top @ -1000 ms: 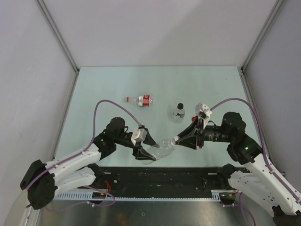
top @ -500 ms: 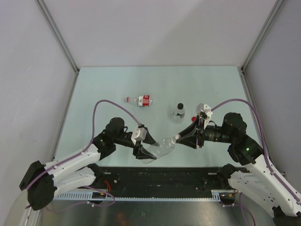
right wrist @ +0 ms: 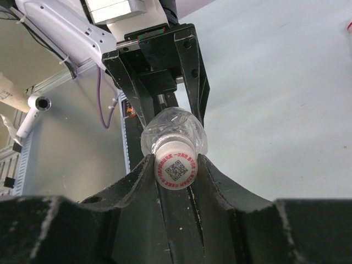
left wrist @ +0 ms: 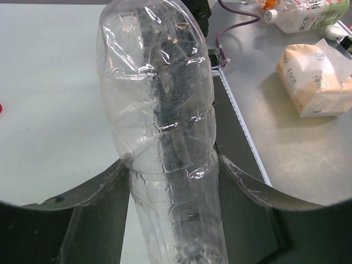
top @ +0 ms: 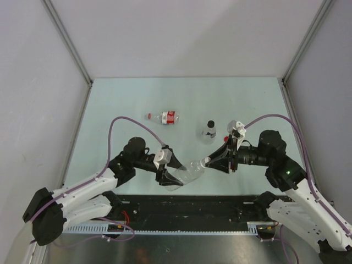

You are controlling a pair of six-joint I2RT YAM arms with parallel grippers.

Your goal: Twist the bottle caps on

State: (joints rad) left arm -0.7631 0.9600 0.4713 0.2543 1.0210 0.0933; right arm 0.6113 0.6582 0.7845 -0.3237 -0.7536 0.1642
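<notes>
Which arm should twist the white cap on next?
Right. The right gripper pinches the white cap on the neck; the left gripper clamps the clear bottle, steadying it.

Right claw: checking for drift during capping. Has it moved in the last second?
No, not visibly: the right claw stayed in about the same place, judged against the standing bottle.

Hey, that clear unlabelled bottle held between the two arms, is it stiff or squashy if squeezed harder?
Probably squashy: the clear bottle looks empty and thin-walled, its sides creased and dented above the left gripper. Likely very light too. Its glossy plastic may slip round in that grip when the right gripper turns the white cap.
</notes>
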